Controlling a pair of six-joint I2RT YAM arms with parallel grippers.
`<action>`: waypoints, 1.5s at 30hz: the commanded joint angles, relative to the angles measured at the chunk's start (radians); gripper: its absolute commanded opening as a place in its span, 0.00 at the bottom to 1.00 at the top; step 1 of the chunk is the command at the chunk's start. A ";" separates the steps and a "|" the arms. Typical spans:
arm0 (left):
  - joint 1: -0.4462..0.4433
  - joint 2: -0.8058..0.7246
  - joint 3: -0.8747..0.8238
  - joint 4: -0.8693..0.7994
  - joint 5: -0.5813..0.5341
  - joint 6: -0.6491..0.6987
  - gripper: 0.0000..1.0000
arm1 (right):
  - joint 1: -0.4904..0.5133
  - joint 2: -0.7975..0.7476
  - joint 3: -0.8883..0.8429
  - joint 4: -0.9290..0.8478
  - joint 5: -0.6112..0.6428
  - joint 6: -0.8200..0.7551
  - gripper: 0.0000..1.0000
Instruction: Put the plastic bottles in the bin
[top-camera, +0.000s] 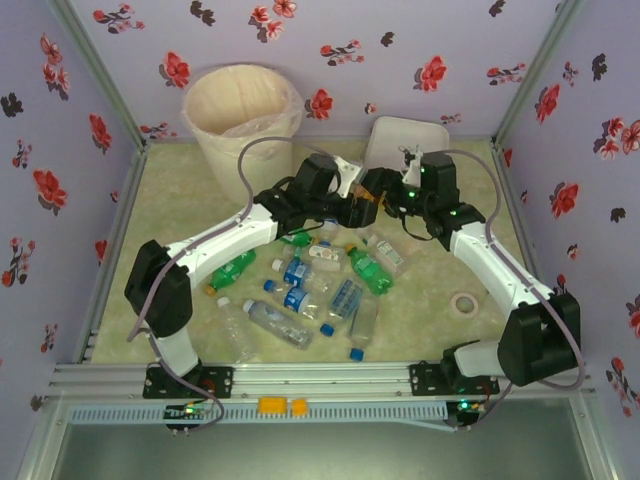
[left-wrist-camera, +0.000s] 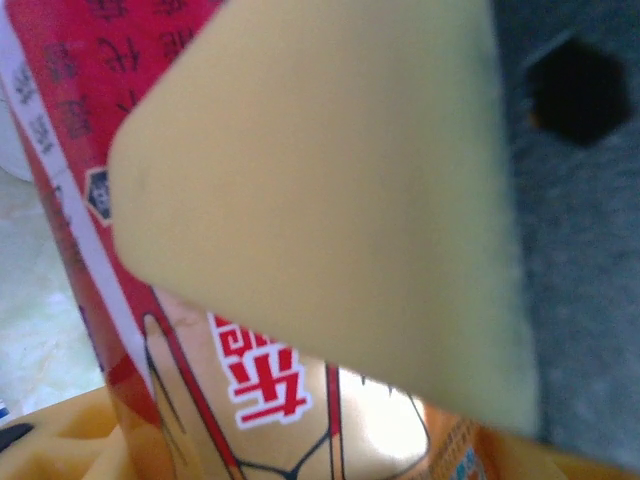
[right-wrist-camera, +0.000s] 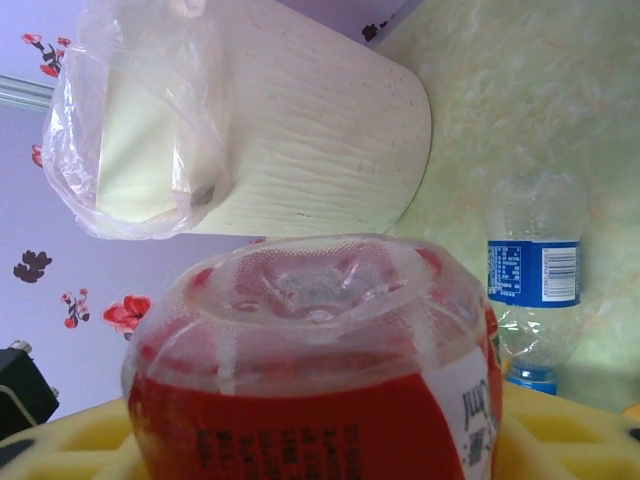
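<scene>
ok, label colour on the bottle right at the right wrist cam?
Red label, white panel at its edge; right wrist view.

~13 btls (top-camera: 280, 322), 1 bin (top-camera: 225, 140), 1 box (top-camera: 400, 140)

I see the bin (top-camera: 243, 120) at the far left of the surface (top-camera: 425, 330), and the box (top-camera: 405, 145) at the far edge to its right. The loose bottles (top-camera: 345, 298) lie in the middle, between the two arms and nearer me than the pincers. The left pincer (top-camera: 355, 195) and right pincer (top-camera: 387, 198) meet behind that pile, with one bottle (right-wrist-camera: 320, 380) between them. A roll of tape (top-camera: 462, 303) lies right of the pile, just beside the right arm.
</scene>
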 joint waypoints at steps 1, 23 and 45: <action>0.018 -0.033 -0.014 0.029 -0.060 -0.028 0.46 | -0.023 -0.029 0.047 -0.025 -0.027 0.007 0.80; 0.355 -0.165 0.277 -0.287 -0.146 0.110 0.18 | -0.162 -0.069 -0.059 -0.279 0.113 -0.262 1.00; 0.637 0.352 1.047 -0.780 -0.293 0.218 0.20 | -0.005 -0.005 0.025 -0.454 0.266 -0.395 1.00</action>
